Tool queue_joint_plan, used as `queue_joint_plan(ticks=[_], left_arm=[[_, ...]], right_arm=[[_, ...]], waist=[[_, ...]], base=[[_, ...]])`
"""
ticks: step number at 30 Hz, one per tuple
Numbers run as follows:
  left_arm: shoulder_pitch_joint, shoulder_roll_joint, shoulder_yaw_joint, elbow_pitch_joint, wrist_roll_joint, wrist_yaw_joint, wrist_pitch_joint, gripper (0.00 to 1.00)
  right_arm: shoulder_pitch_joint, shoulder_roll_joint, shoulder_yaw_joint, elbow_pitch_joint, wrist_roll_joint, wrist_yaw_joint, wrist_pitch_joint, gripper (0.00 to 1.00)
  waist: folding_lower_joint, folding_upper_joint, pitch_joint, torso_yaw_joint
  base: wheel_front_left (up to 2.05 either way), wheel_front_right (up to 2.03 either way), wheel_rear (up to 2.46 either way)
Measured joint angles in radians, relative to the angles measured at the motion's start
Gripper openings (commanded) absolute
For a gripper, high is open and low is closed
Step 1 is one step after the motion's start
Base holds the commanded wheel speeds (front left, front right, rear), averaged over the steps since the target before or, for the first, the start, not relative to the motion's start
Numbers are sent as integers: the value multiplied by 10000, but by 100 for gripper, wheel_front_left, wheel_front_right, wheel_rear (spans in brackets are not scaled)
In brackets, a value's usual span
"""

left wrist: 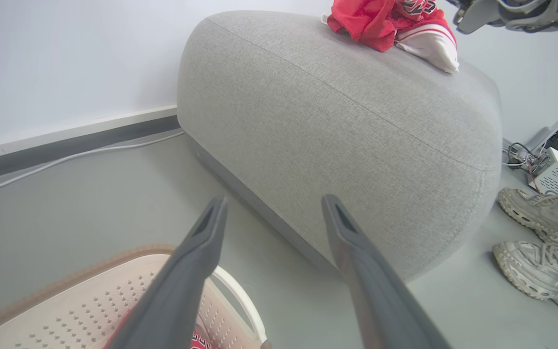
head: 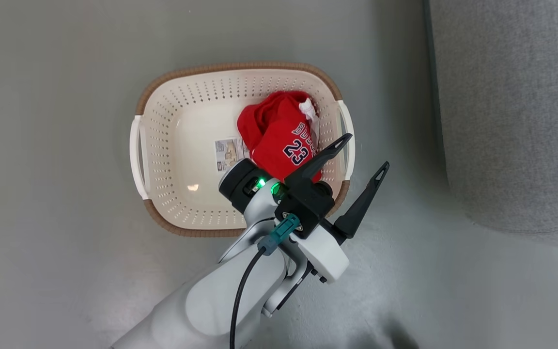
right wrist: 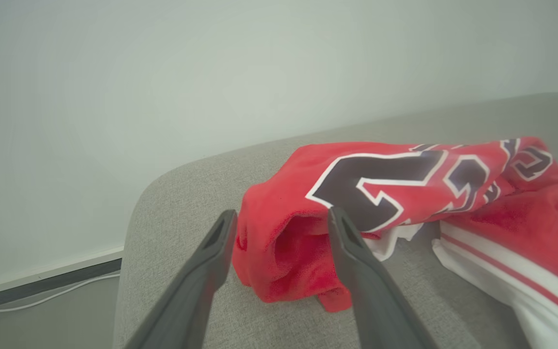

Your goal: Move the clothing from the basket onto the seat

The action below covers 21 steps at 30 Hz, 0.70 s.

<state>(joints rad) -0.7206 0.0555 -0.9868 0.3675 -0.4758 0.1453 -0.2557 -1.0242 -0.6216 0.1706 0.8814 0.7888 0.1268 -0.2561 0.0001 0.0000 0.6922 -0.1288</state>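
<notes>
Floor (head: 41,145) grey, smooth; basket (head: 240,66) on it beside grey seat (head: 516,121).

I read this as a robot test lab staged as a living room: a lone grey sofa (left wrist: 332,121) on bare grey floor (left wrist: 90,208), a blank white wall (left wrist: 66,58) with a loose cable (left wrist: 66,159) along its skirting (left wrist: 75,143), and wired electronics boxes (left wrist: 555,177) beside someone's sneakers (left wrist: 533,215).

Unreadably small print on label sticker (head: 230,153); clothing (head: 279,131) partly behind the left claw (head: 365,152); seat (head: 516,111) partly past the right edge.
</notes>
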Motion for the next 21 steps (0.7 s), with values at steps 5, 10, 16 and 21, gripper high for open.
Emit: queue_joint_plan(ticks=[5,10,16,21], left_arm=[[291,-6,219,10,0,-134,0,100],[661,-15,614,12,12,-228,0,100],[1436,-42,1407,77,130,-399,0,100],[2171,-61,2280,176,360,-489,0,100]], right_arm=[[465,-8,2,-314,77,0,0,100],[1039,-8,-6,-593,33,0,0,100],[1978,182,-194,-1030,-211,0,0,100],[2800,407,-366,-1530,-393,0,0,100]], waist=[[-1,0,-506,-17],[-1,0,-1135,-6],[-1,0,-2169,70],[-1,0,-2992,167]], base=[[0,0,0],[0,0,0],[0,0,0],[0,0,0]])
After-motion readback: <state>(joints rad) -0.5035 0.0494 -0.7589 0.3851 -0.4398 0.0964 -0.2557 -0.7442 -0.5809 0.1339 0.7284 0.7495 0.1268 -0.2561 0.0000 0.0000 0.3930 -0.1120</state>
